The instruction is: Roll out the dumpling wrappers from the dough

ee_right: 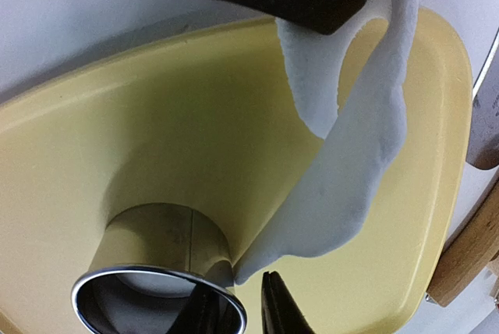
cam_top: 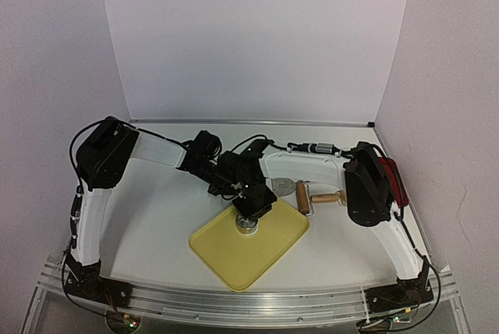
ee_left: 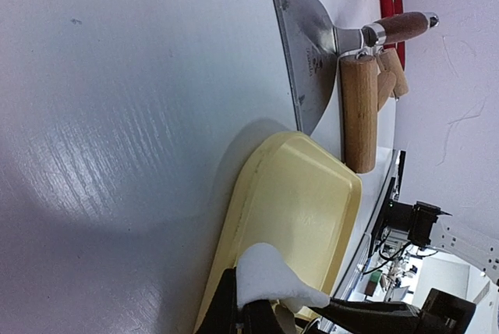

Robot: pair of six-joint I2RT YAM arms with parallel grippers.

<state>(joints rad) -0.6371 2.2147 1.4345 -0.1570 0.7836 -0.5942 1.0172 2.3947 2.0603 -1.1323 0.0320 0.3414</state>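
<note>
Top external view: the white desk (cam_top: 156,217) carries a rectangular yellow plastic tray (cam_top: 242,260), and both black-and-white arms lean in over its far corner. To the right of the tray lies a wooden rolling pin (cam_top: 304,197). A flat steel scraper with a wooden handle (ee_left: 308,61) sits just beside it, its blade tip near the tray's rim. A red object (cam_top: 394,178) sits at the desk's right edge, partly hidden by the right arm.

Above the tray, the left gripper (ee_left: 273,307) has its jaws pinched nearly closed on a ragged white dough strip (ee_right: 366,131). The strip hangs down in a curve, and its lower tip touches a round metal ring cutter (ee_right: 156,240). The cutter stands upright on the tray near its far corner.

The right gripper (ee_right: 238,310) has its jaws drawn close together across the cutter's wall, one finger inside the rim and one outside.

Inside the ring a pale, flat surface shows, which looks like a dumpling wrapper (ee_right: 144,281) lying on the tray. The shadow there makes this uncertain.
</note>
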